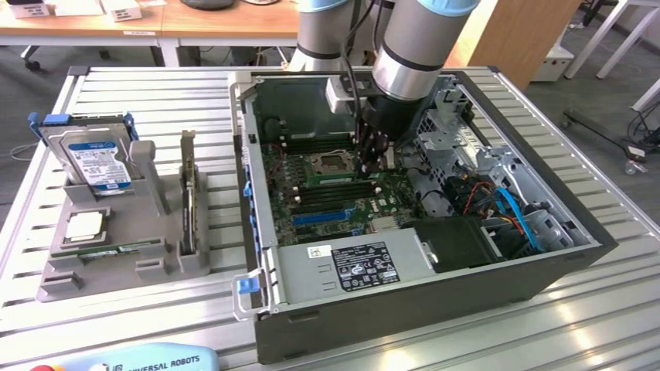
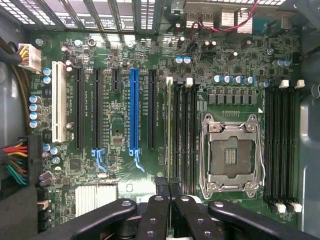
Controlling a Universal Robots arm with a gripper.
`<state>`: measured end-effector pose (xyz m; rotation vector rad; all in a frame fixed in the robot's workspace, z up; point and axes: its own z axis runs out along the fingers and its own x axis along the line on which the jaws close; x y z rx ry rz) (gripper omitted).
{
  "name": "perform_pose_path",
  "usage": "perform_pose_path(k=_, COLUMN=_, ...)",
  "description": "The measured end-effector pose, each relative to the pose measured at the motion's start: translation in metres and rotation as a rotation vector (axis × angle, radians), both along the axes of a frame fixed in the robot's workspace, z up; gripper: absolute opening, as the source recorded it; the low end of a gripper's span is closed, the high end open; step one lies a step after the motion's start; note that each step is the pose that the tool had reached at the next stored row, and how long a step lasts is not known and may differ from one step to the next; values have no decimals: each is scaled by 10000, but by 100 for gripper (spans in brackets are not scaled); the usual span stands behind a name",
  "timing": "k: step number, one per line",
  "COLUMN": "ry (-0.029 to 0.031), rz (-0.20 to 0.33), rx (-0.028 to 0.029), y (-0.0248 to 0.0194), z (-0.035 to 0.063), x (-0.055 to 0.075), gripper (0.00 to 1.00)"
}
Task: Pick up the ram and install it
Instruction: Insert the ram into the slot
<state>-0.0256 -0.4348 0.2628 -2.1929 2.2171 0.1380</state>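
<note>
At 9 o'clock from the case [image 1: 433, 309] in the exterior view, the holder [image 1: 62, 263] on your bench [image 1: 154, 93] carries a second stick [image 1: 108, 250], lying flat and well apart from the work.

The ram that concerns you is inside the case. Your end effector [image 1: 376, 154] stands low over the board at about 2 o'clock from the socket [image 1: 330, 164]. Its jaws are drawn together and, as I judge it, clamped on the ram.

From outside, the jaws are in view. The wrist view gives you the ram [image 2: 169, 130] edge-on, a thin strip running straight out from the end effector [image 2: 169, 192]. Its long axis runs parallel to the slots [image 2: 185, 135] beside the socket [image 2: 231, 152]. It lies over the slot of that bank farthest from the socket.

Everything turns on strip over slot. You cannot tell from either view whether the ram is seated or held just above.
</note>
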Motion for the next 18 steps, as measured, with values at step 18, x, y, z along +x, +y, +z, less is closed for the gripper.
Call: perform_pose_path(k=18, ry=-1, rz=253, rx=16, y=30, z=-26, x=-1, gripper=12)
